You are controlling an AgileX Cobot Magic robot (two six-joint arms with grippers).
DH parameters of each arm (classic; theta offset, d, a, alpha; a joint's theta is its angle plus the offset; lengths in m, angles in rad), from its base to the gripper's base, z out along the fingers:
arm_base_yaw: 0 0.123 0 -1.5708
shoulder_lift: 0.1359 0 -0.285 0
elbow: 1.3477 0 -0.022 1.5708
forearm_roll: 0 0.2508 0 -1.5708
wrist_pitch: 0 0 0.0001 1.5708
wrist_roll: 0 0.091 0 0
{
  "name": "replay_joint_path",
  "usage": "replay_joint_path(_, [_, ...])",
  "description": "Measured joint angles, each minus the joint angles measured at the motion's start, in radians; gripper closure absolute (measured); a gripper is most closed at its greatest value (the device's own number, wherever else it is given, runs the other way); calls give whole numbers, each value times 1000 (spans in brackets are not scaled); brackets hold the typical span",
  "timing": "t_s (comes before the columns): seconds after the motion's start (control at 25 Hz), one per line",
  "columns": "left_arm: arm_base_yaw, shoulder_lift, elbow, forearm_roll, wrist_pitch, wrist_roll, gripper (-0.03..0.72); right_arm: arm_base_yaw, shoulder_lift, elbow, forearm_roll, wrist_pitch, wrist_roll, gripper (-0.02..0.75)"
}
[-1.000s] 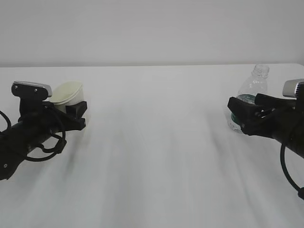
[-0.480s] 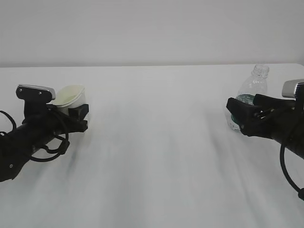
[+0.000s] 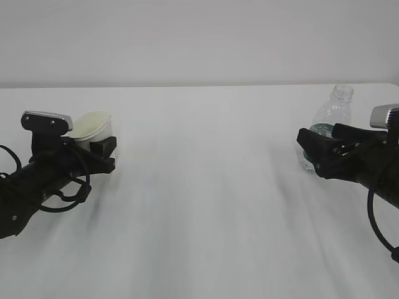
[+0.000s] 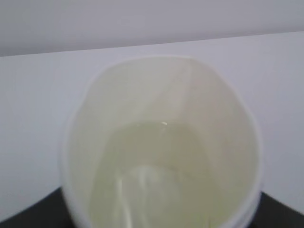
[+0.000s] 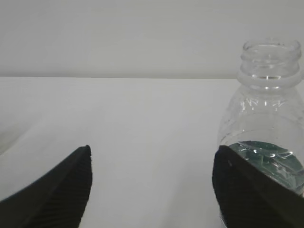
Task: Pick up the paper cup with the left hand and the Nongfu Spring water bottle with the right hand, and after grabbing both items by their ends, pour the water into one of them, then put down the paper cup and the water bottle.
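White tabletop (image 3: 206,205) carries both arms low, well apart. On the left, the left hand (image 3: 100,149) has its jaws closed around the paper cup (image 3: 92,128), which tilts toward the camera; the left wrist view looks into its cream inside, where clear water (image 4: 152,175) pools at the bottom. On the right, the Nongfu Spring water bottle (image 3: 330,118) stands upright, capless. The right hand (image 3: 318,152) has its jaws spread wide, one finger in front of the green label, not gripping the bottle.
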Motion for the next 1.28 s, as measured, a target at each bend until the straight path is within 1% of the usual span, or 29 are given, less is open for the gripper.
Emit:
replay_joint_path(1.0, [0, 43, 11, 6, -14, 0, 275, 0, 0, 0, 0, 0, 4, 146])
replay_joint_path(1.12, [0, 43, 11, 16, -16, 0, 232, 0, 0, 0, 0, 0, 4, 146])
replay_joint_path(1.28, [0, 44, 11, 25, -14, 0, 142, 0, 0, 0, 0, 0, 4, 147])
